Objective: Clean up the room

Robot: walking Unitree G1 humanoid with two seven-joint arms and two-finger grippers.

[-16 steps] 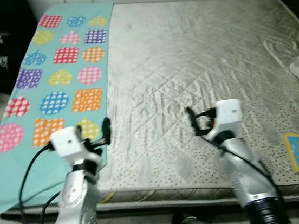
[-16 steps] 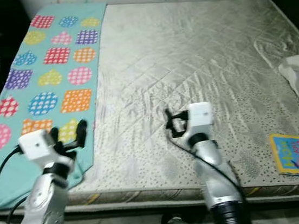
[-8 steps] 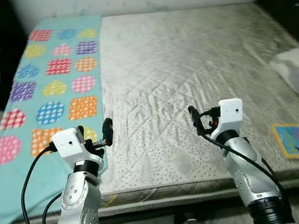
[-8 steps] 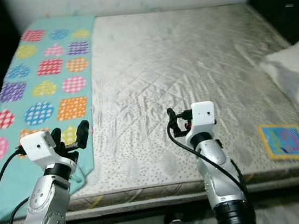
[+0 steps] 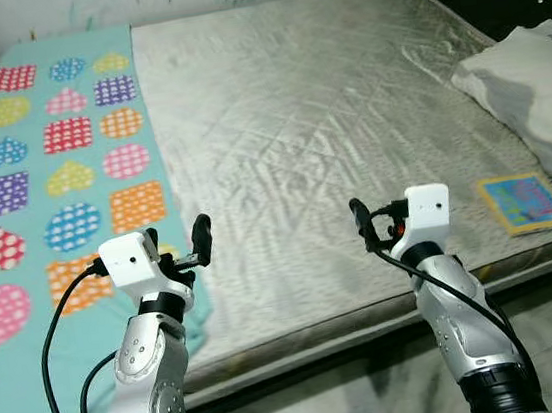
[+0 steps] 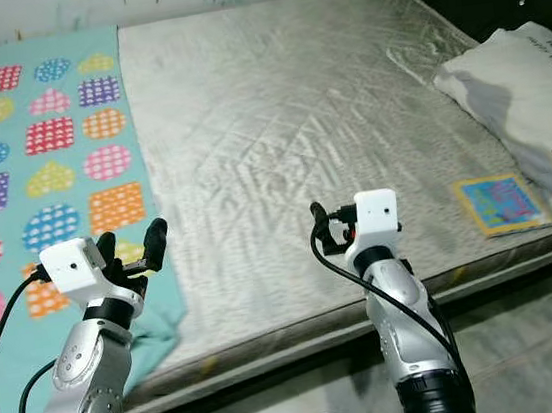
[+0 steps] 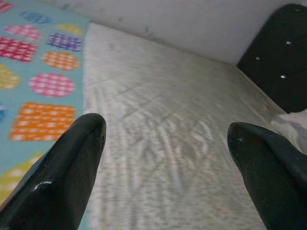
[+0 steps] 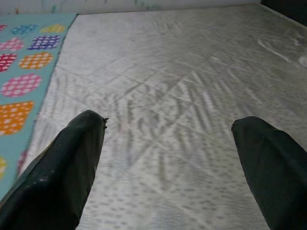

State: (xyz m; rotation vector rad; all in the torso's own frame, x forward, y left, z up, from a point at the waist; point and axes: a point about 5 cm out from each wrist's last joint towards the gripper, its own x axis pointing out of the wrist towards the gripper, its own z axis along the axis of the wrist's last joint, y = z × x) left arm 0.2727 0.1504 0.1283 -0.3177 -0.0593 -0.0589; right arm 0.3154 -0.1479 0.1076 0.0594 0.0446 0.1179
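Room tidying looks barely begun: the book (image 5: 524, 202) lies near the mattress (image 5: 299, 143) edge beside the pillow (image 5: 533, 84); the blanket (image 5: 43, 195) hangs off its left side; left gripper (image 5: 178, 247) and right gripper (image 5: 371, 223) hover empty, fingers apart.

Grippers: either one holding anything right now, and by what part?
Nothing held. Left gripper and right gripper are both open, hovering above the mattress near its front edge.
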